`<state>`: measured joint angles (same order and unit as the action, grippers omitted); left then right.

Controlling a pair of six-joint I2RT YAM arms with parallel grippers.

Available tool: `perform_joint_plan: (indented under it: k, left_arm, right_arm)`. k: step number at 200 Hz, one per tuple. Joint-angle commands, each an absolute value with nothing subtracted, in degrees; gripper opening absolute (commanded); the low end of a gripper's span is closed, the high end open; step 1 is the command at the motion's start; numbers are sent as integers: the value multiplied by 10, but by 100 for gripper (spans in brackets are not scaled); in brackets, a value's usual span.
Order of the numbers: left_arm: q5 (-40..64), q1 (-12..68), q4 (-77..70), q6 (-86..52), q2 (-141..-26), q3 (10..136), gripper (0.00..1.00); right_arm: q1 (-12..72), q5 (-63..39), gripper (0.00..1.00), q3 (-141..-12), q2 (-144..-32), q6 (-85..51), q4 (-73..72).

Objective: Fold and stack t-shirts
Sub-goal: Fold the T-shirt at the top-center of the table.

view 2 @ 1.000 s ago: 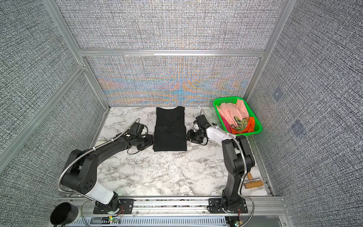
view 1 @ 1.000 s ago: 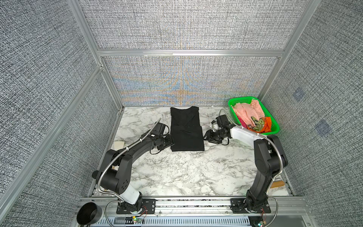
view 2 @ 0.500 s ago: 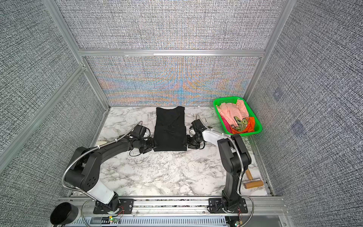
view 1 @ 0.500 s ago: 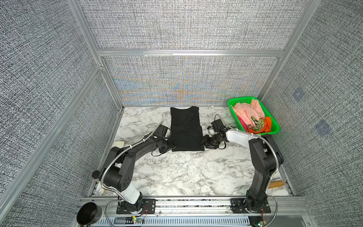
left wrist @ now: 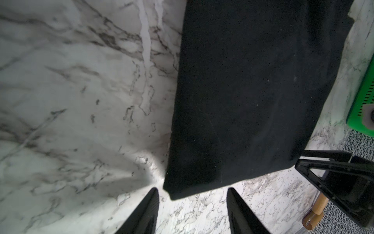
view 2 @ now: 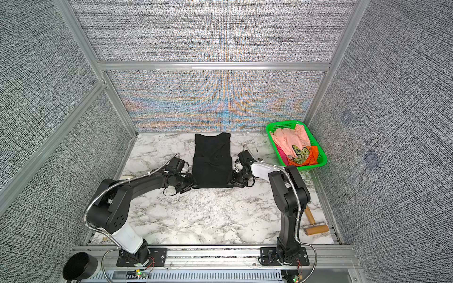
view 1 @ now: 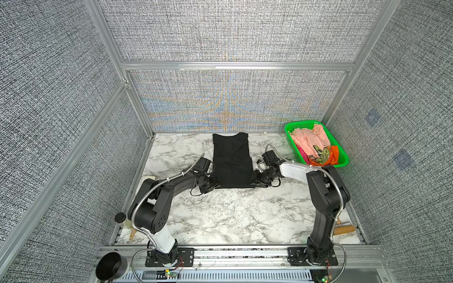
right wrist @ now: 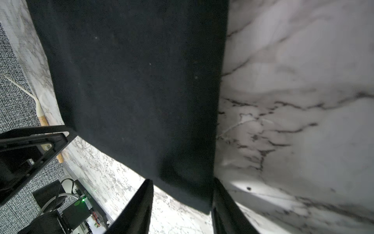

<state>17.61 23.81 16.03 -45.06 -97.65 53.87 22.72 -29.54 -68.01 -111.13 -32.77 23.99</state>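
Marble counter (view 1: 232, 215) carries the black t-shirt (view 1: 231, 161), flat as a narrow rectangle near the back wall. At its near corners sit the left gripper (left wrist: 192, 189) and the right gripper (right wrist: 182, 180) — each with jaws parted, straddling the hem corner, clamping nothing. A peach-pink tee (view 1: 307, 139) and an orange tee (view 1: 334, 154) lie in the green basket (view 1: 301, 125).

Top views overhead; wrist views close, sharing black t-shirt (left wrist: 253, 91)

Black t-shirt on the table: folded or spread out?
Partly folded: the black t-shirt lies flat as a narrow strip, no sleeves showing, its length not yet folded over.
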Motion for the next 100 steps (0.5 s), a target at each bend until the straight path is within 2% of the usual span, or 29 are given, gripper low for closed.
perform_joint_plan:
  k: [1,27,43,100]
  left_arm:
    - [191,239,133,-453,-987,546,55]
    - [197,239,128,-455,-996,548,49]
    - [194,239,125,-454,-1001,550,39]
    - [183,239,140,-441,-1013,555,2]
  right_arm:
    - [230,-292,49,-684,-1120,-324,247]
    - [229,-284,47,-682,-1126,-320,254]
    - [229,-279,45,-680,-1128,-316,258]
    - [225,-276,13,-674,-1127,-295,269]
